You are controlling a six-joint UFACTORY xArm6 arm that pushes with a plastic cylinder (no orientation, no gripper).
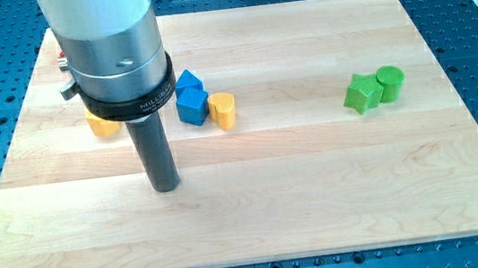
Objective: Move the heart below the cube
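Observation:
A yellow heart (223,110) stands on the wooden board (317,188), touching the right side of a blue cube (191,109). A second blue block (188,82), its shape unclear, sits just above the cube in the view. My tip (166,188) rests on the board below and to the left of the cube, apart from every block. The rod rises from it into the wide grey arm body (111,40), which hides part of the board's upper left.
A yellow block (103,125) peeks out from behind the arm to the left of the rod. A green star (360,94) and a green cylinder (390,82) touch each other at the right. A bit of red (61,57) shows beside the arm, upper left.

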